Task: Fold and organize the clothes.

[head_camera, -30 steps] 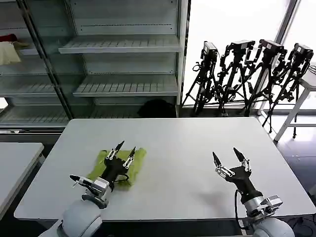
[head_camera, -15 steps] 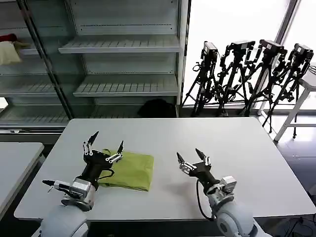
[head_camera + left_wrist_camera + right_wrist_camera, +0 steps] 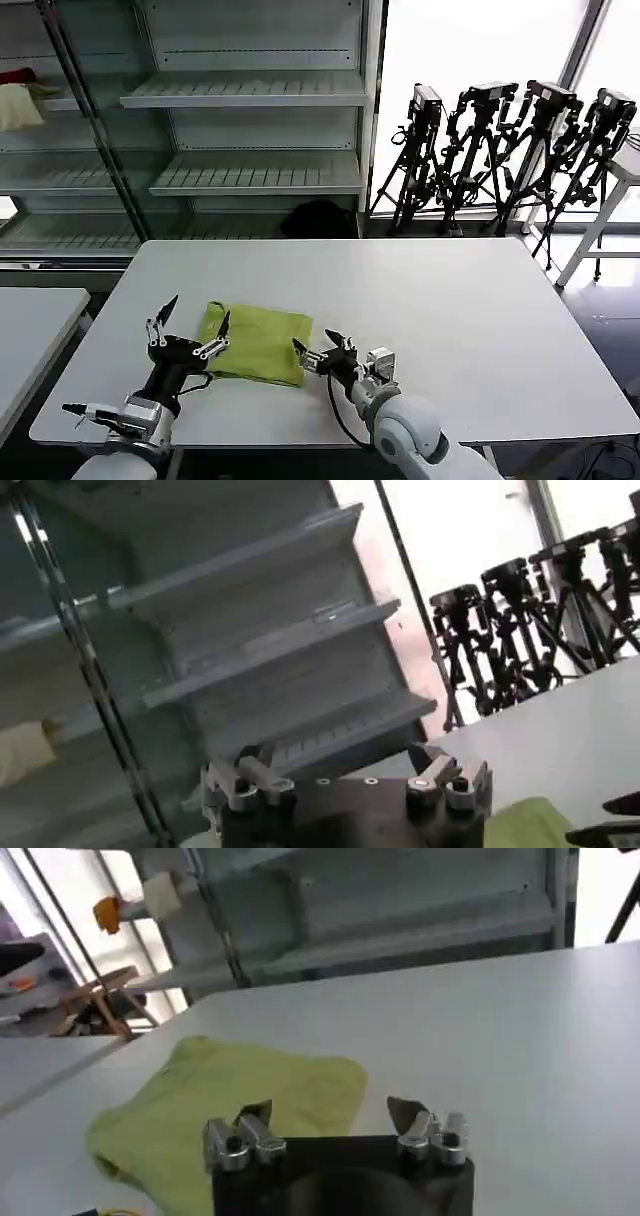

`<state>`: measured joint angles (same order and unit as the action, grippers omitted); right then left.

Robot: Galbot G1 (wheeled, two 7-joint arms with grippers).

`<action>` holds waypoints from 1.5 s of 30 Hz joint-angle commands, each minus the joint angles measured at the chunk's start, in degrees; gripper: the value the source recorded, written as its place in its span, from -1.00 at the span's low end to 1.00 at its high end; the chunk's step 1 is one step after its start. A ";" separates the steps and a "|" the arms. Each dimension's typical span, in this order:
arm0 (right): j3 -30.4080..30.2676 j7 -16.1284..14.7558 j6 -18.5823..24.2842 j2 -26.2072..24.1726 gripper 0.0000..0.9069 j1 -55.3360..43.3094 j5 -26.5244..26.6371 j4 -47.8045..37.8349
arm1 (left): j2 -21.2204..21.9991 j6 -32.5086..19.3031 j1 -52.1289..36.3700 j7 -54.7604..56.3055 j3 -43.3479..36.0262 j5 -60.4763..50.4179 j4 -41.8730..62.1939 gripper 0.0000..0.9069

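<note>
A folded lime yellow-green T-shirt (image 3: 258,343) is seen lying flat on the white table (image 3: 430,300), in the lower left of the head view, near the table's front edge. The left gripper (image 3: 187,330) is held at the shirt's left edge, lower left of the frame, its fingers spread apart and pointing upward, grasping nothing. The right gripper (image 3: 320,350) is placed just beside the shirt's lower right corner, lower centre of the frame, its fingers likewise parted and released, their tips aimed toward the cloth. In the right wrist view the T-shirt (image 3: 230,1108) is shown spread beyond the parted fingers of that gripper (image 3: 330,1116). Glass-fronted shelving (image 3: 240,100) is seen behind the table in the upper left; a cream and red cloth bundle (image 3: 20,100) is kept on one shelf at the far left edge. A row of black tripods (image 3: 510,150) is stood by the window at the upper right, well apart from the shirt.
</note>
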<state>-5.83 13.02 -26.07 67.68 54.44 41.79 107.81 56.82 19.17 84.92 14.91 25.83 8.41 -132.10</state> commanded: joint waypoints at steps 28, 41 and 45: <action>4.00 -1.99 2.59 -4.33 -1.00 0.81 -2.88 4.43 | 3.03 -1.71 4.29 -2.54 2.81 1.09 0.87 1.00; 14.27 -4.66 7.18 -14.86 1.00 8.01 -3.57 3.51 | 3.39 -1.94 4.50 -1.45 1.88 0.79 1.02 1.00; 13.32 -3.96 9.78 -15.03 1.00 9.44 -11.53 3.00 | 3.34 -1.68 4.55 -0.98 1.58 0.15 0.70 1.00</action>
<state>2.86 9.59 -20.25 57.39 59.87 38.72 111.57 60.21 17.23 89.33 13.35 27.55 9.02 -131.14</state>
